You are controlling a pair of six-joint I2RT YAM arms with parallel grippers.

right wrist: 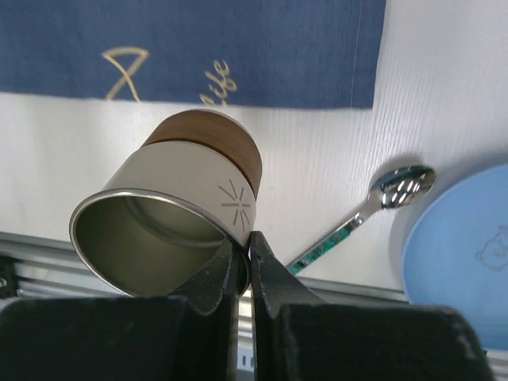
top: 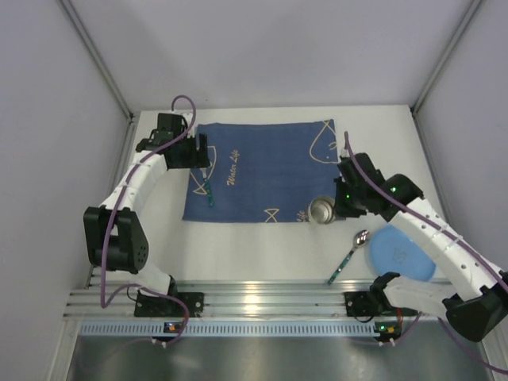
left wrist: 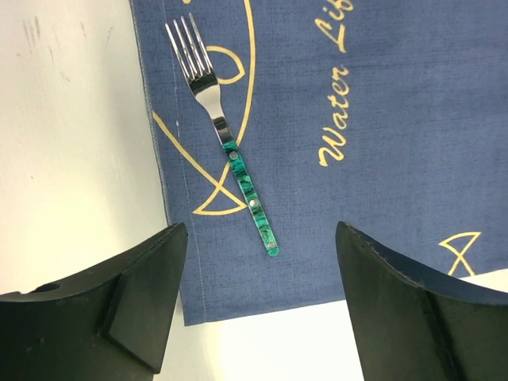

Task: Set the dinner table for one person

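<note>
Left hand (left wrist: 260, 238) is spread wide right over the green-handled steel fork (left wrist: 246, 190), which lies on the dark blue patterned cloth mat (top: 262, 159). Right hand (right wrist: 244, 258) is pinching the rim of a tilted brown-based metal cup (right wrist: 182, 198). The matte white table (top: 262, 254) sits under it all, with a green-handled spoon (top: 349, 255) and a round light blue plate (top: 401, 252) on its right side.

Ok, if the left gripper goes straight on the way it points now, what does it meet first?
Most likely the fork: its green handle end lies between the open fingers of the left gripper, on the blue mat. Height above it is unclear from these views.
</note>
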